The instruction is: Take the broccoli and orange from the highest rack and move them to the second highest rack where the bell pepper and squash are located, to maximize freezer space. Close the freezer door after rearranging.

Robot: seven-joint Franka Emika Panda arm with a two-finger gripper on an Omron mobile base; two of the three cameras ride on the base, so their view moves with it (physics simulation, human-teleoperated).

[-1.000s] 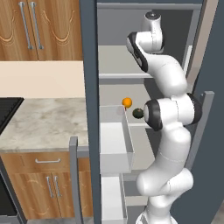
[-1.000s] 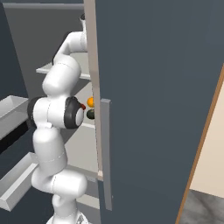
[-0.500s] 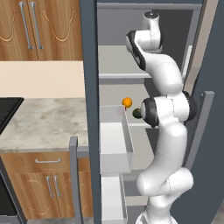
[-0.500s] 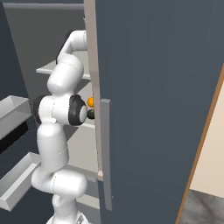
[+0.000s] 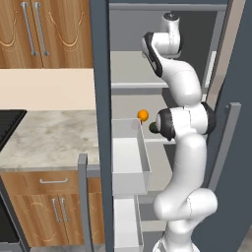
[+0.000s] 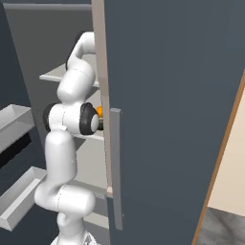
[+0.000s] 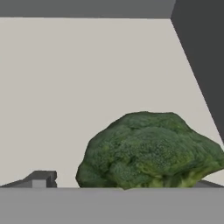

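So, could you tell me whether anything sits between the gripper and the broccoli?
Nothing visible does. In the hand view the broccoli sits straight ahead on the pale shelf, with no other item in front of it.

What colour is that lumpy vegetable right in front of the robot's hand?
Dark green with lighter patches: the broccoli, clearest in the hand view.

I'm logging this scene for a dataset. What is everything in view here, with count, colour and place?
broccoli: one, dark green, on the pale shelf close before the hand camera.
orange: one, bright orange, on a shelf inside the freezer beside the arm's elbow.
freezer: one, slate-blue, pale grey inside.
freezer doors: two, slate-blue, swung open, grey bar handles.
drawer bins: two, white, pulled out.
wooden cupboards: brown, left of the freezer.
counter: one, mottled grey.
tool: one, dark fingertips, open, facing the broccoli.
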